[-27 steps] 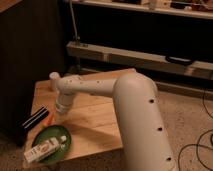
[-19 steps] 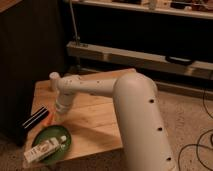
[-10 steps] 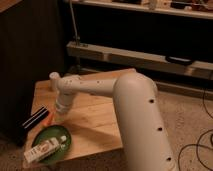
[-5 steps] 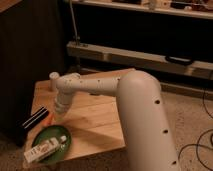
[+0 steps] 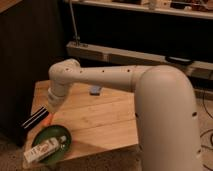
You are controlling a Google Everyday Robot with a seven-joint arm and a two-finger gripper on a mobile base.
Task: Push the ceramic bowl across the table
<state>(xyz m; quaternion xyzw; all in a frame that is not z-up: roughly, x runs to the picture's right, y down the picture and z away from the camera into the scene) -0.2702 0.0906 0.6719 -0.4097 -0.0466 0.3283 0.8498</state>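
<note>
Showed the white arm (image 5: 165, 105) filling the lower right and stretched leftward over the table (image 5: 100, 117), a light planked top set before a dark cabinet (image 5: 25, 45) and a long low shelf (image 5: 130, 54). Placed the gripper (image 5: 52, 103) at the arm's left end, pointed downward over the table's left part; could not tell whether spread or pressed together. Located the ceramic bowl (image 5: 66, 139) on the table's near left corner, below and slightly left of the gripper in the view, near it but apart, with no contact seen. Noted in the bowl a pale carton (image 5: 44, 150) lying on its side, one end projecting past the bowl's left rim. Recorded a dark striped object (image 5: 35, 118) at the table's left edge, just beside a small orange item (image 5: 47, 119), both between gripper and bowl. Marked a small blue-grey object (image 5: 95, 90) on the far side of the table, partly behind the arm.
</note>
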